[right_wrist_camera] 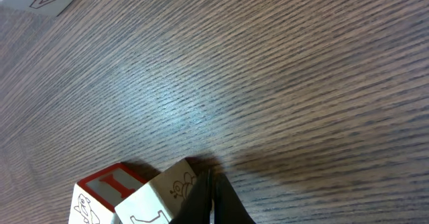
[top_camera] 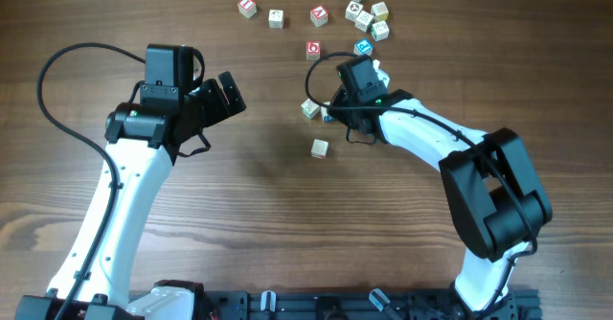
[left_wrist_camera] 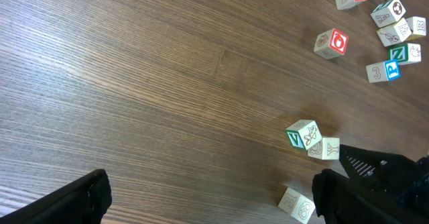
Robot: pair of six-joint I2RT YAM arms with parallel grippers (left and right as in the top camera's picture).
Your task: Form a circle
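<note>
At the middle of the tabletop [top_camera: 239, 186], the right gripper [right_wrist_camera: 210, 196], pinched shut and empty, sets its tip against a cube [right_wrist_camera: 157, 194] of the group [top_camera: 310, 108], likely to nudge it tighter. The left gripper [top_camera: 225, 92] waits wide open alongside, keeping clear.

A group [left_wrist_camera: 305, 134] of pale, colour-faced letter cubes sits loosely scattered, many with gaps between them.

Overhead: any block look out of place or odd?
Nothing damaged. One lone cube sits apart from the green-faced cube and its touching neighbour by the shut right gripper, so there is a gap and no closed ring.
</note>
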